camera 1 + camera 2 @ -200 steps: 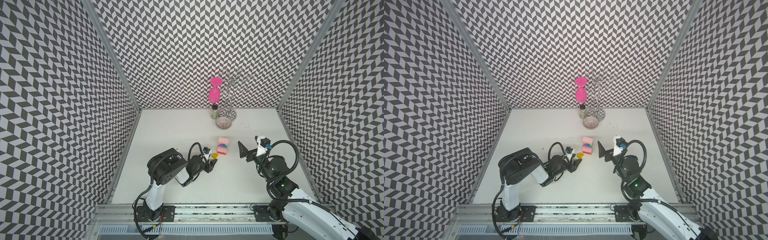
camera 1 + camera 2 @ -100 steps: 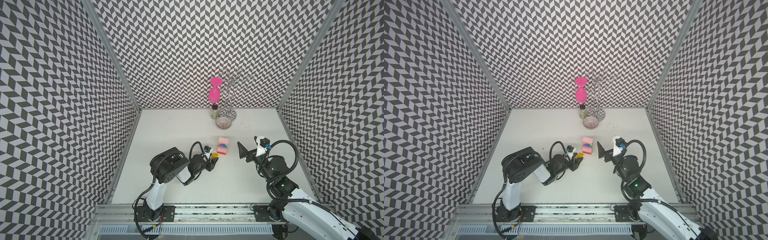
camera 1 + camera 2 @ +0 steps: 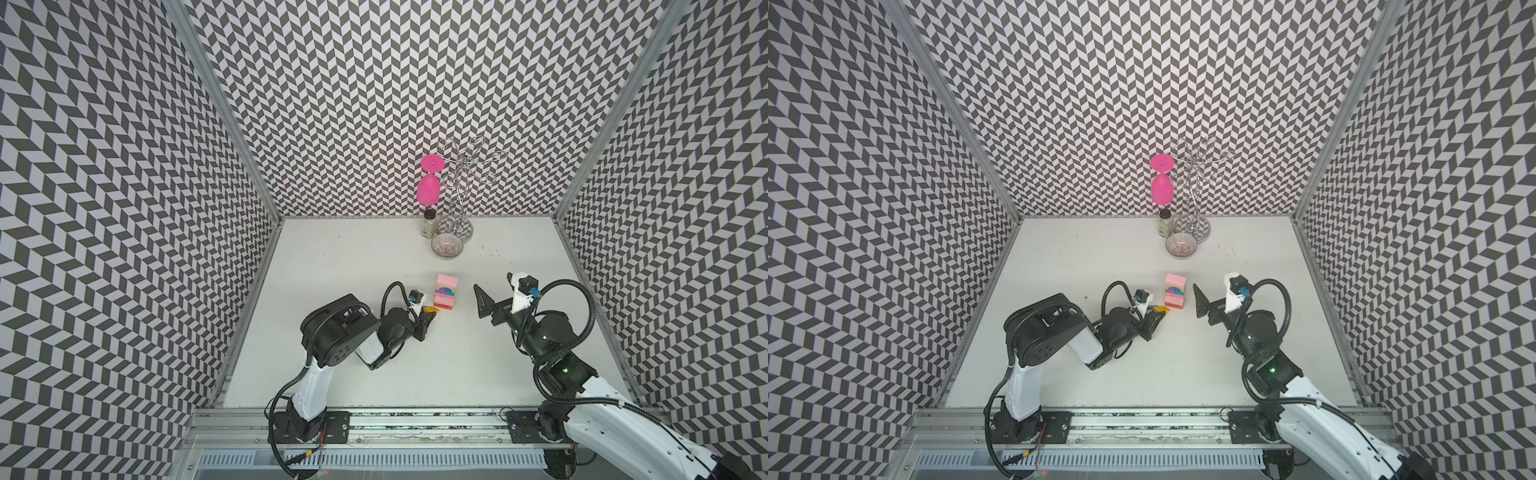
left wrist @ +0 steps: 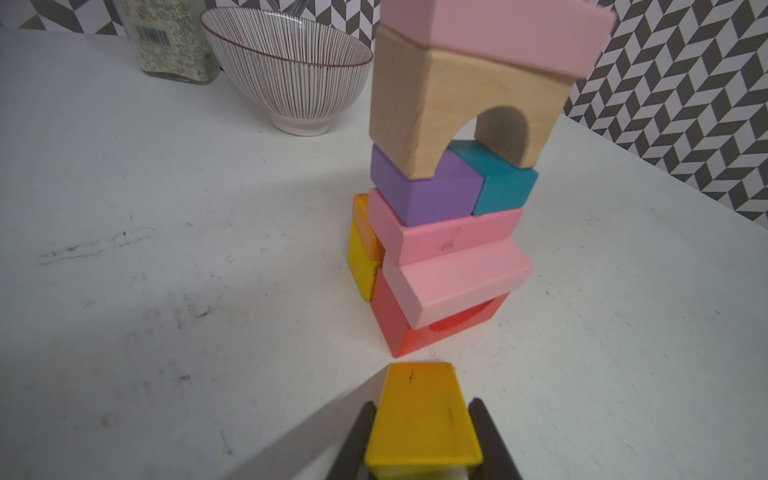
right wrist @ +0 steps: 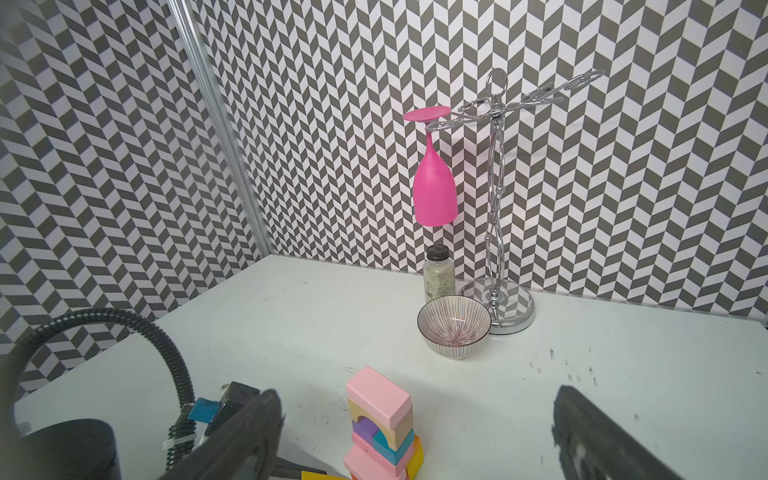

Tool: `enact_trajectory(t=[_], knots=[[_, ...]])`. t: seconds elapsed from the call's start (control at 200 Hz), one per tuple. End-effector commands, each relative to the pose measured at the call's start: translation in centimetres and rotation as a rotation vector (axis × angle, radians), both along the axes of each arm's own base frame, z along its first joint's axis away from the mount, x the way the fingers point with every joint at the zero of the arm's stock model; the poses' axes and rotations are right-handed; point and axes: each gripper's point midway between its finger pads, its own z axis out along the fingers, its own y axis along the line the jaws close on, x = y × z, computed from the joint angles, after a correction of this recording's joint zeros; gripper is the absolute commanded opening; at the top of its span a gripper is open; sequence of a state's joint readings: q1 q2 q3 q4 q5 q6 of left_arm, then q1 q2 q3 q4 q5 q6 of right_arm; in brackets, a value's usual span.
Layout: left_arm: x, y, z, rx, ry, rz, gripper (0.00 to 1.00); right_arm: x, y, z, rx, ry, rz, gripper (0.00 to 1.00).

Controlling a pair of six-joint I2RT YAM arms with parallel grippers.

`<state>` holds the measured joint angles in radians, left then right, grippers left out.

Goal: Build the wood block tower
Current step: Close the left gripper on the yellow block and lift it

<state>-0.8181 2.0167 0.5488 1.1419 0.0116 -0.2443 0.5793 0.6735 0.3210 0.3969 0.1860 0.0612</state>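
The wood block tower point(image 3: 446, 292) point(image 3: 1174, 291) stands mid-table. In the left wrist view the tower point(image 4: 453, 232) has a red base with yellow and orange blocks beside it. Above come two pink slabs, purple and teal blocks, a plain wood arch and a pink slab on top. My left gripper point(image 3: 429, 319) point(image 4: 424, 404) is shut on a loose yellow block point(image 4: 422, 415) point(image 3: 1160, 308), low over the table just short of the red base. My right gripper point(image 3: 485, 304) point(image 5: 415, 392) is wide open and empty, to the right of the tower point(image 5: 384, 424).
At the back stand a ribbed bowl point(image 3: 446, 246), a spice jar point(image 3: 429, 223) and a chrome stand point(image 3: 457, 199) with a pink goblet point(image 3: 429, 187) hanging upside down. Patterned walls close in the table on three sides.
My left gripper's jaws have narrowed onto the yellow block. The right arm and the tower have not moved.
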Motion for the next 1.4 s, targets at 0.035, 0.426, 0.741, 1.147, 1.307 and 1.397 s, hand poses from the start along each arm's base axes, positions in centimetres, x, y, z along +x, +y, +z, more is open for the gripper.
enact_trajectory(t=[0.035, 0.426, 0.741, 1.147, 1.307, 1.397], knots=[[-1.3, 2.2, 1.1, -0.031, 0.099, 0.079, 0.04, 0.0, -0.1, 2.4, 0.049, -0.052, -0.002, 0.99], [-4.4, 11.9, 3.8, -0.268, 0.593, 0.667, 0.0, -1.0, 0.2, 4.0, 0.163, -0.043, 0.055, 0.99], [-8.0, 14.3, 9.1, -0.462, 0.864, 0.697, 0.0, -0.2, -3.3, 4.0, 0.403, 0.118, -0.131, 0.99], [-7.3, 13.6, 6.3, -0.347, 1.098, 0.738, 0.0, -1.6, 2.8, -1.1, 0.243, 0.317, 0.176, 0.99], [-6.6, 13.8, 5.8, -0.313, 1.122, 0.804, 0.0, -1.9, 3.3, -2.9, 0.207, 0.359, 0.192, 0.99], [-6.7, 13.0, 4.4, -0.357, 1.202, 0.758, 0.0, -1.9, 3.2, -3.4, 0.192, 0.372, 0.186, 1.0]])
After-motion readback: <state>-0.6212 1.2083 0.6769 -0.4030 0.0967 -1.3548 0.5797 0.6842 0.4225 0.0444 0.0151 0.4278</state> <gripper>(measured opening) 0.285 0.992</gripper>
